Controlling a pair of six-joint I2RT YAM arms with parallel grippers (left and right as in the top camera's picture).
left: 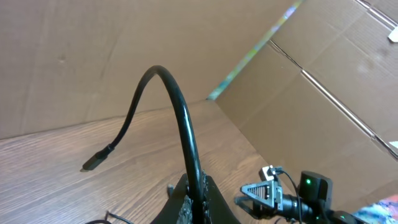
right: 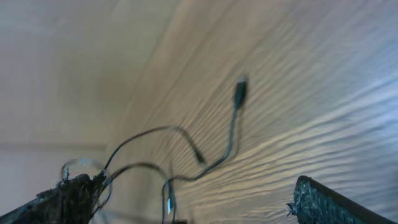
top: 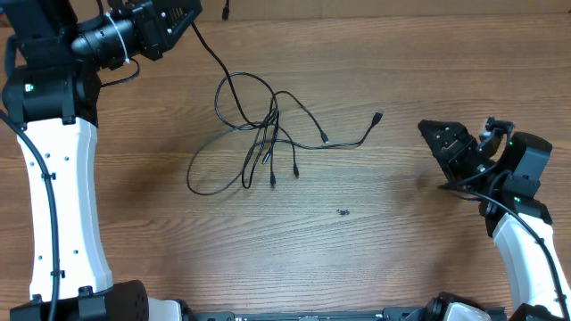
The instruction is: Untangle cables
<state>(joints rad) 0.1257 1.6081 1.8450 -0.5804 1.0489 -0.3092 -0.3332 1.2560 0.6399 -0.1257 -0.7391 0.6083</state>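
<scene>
Your left gripper [top: 183, 20] clenched on strand [top: 207, 49] leading to cables [top: 268, 134]. Your right gripper [top: 434, 156] spread, empty; loose plug end [top: 378, 117] reaches toward it, so it is the nearer arm.

White shells [top: 62, 205] cover black-jointed arms [top: 526, 259] — black wiring [top: 51, 214] clipped alongside, green lights [top: 29, 87] glowing.

Black cables [top: 271, 122] loosely looped, seemingly knotted

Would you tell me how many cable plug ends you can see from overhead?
5 plugs: one far right, one left of it, two lower down, and one at the top edge. More may hide in the tangle.
</scene>
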